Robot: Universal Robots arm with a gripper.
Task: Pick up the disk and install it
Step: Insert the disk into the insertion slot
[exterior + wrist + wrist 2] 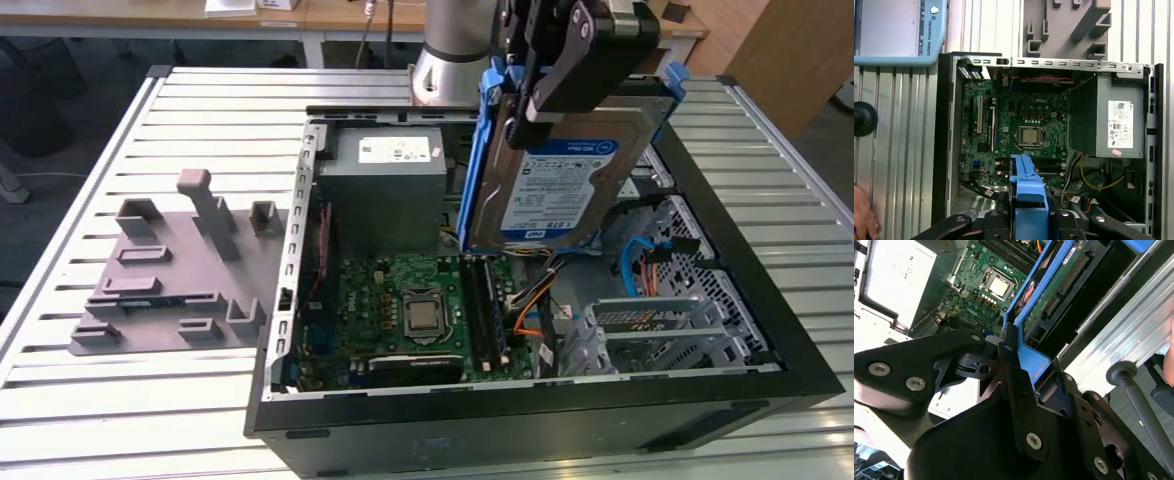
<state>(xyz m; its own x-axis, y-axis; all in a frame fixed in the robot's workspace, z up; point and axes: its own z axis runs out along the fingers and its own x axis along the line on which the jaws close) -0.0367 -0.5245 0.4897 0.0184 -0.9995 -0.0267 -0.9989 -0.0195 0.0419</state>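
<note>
Black fingers (1015,385) of the gripper (531,105) were clenched on the blue plastic carrier of the flat silver-grey disk (561,185). The disk was grasped at its upper end and clear of any support. It stood on edge, slightly tilted, with its blue-and-white label facing the exterior view. In both wrist views the carrier edge ran out from between the fingers.

The disk hung over the open black computer case (534,425), just beside the grey power supply box (387,185) and above the green motherboard (400,300). The case lay on a slatted aluminium table (134,400). A grey moulded fixture plate (174,285) sat on the table at the exterior view's left. A person's hand (863,217) rested at the table edge.
</note>
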